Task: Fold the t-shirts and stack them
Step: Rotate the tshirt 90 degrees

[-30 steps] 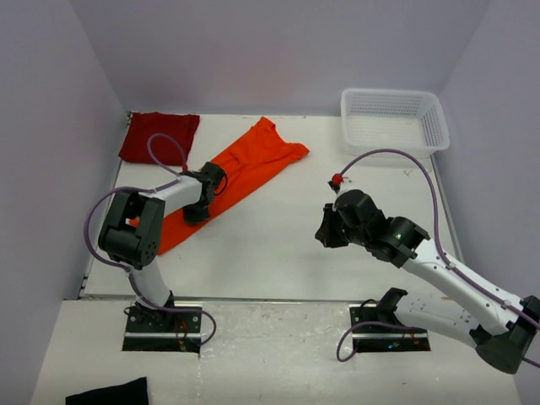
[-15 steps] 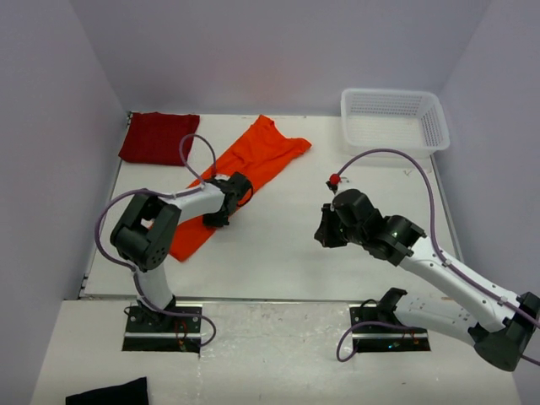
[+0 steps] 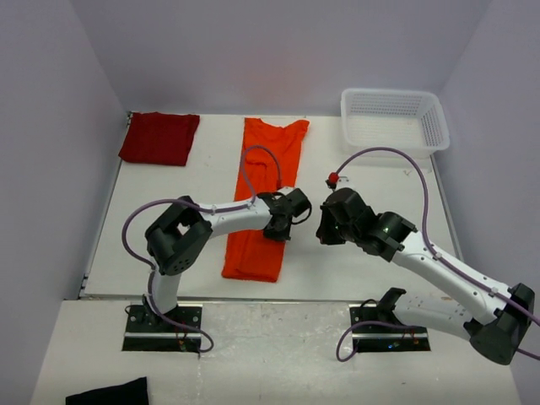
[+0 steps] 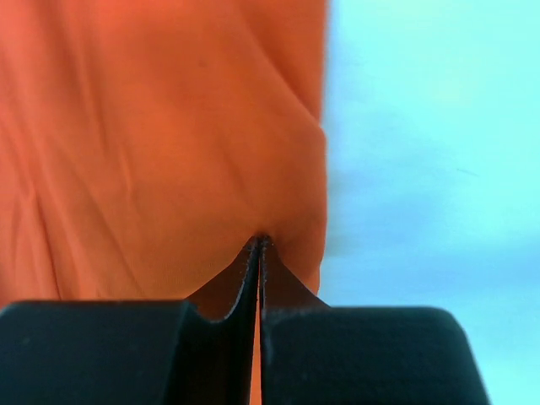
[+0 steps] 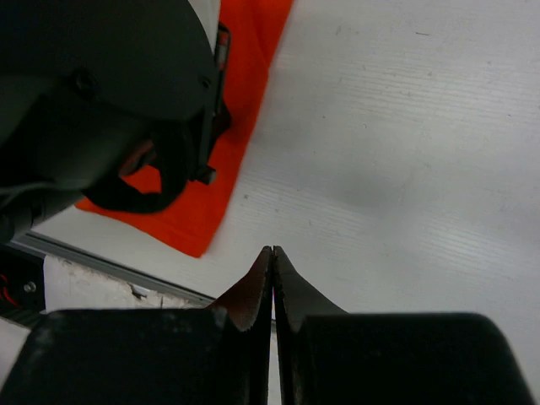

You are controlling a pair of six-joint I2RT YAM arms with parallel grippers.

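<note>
Orange t-shirt [image 3: 272, 156] lies as a long narrow strip down the middle of the table [image 3: 308, 270], with one end near the arms' side and its collar end towards the far side. The left gripper [image 3: 277, 231] sits at the strip's right edge, jaws pressed together with a pucker of cloth drawn into their tips, apparently pinching it. Just beside it, the right gripper [image 3: 325, 232] hangs over bare table, jaws closed on nothing. In the far left corner the crimson t-shirt [image 3: 159, 137] rests as a compact rectangle, well apart. The orange one's lengthwise folding looks done, while crosswise folds and stacking remain.
</note>
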